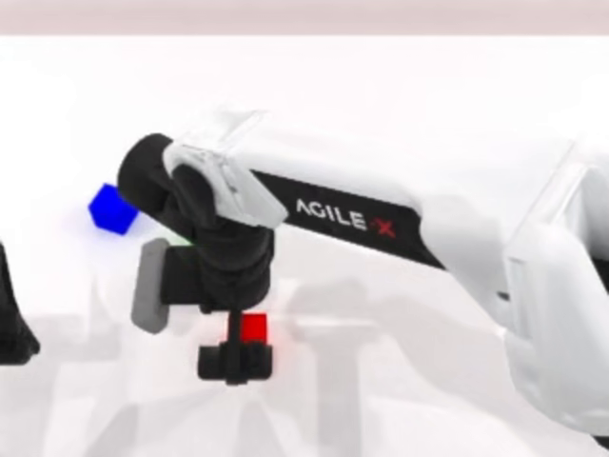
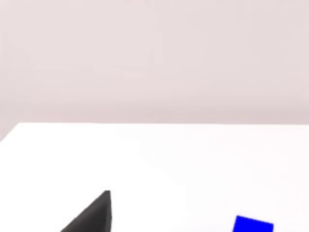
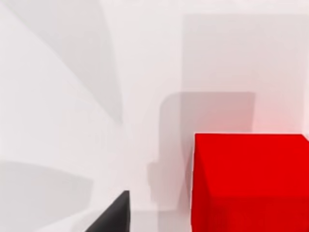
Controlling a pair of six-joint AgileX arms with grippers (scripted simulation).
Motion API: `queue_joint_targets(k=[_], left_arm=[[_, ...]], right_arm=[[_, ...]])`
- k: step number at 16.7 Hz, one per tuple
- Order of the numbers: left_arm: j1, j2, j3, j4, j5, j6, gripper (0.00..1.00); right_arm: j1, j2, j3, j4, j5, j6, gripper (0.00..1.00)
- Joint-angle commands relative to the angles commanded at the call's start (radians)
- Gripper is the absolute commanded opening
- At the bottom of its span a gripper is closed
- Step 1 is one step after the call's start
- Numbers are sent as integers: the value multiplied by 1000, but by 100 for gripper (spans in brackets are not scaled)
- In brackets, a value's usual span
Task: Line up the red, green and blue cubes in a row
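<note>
Right gripper low over the table, beside the red cube; whether it grips, I cannot tell.
Bright red, plain, square-edged, the cube sits on the table against the fingers. Blue cube lies well apart, leftward. Left arm parked at the left edge.
</note>
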Motion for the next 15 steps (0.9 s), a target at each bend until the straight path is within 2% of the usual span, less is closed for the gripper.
queue_joint_targets(k=[8, 15], left_arm=[[0, 0, 0, 0, 0, 0, 100], [0, 0, 0, 0, 0, 0, 100]], right_arm=[[2, 2, 17, -17, 0, -3, 100], [4, 4, 266, -263, 0, -3, 100]])
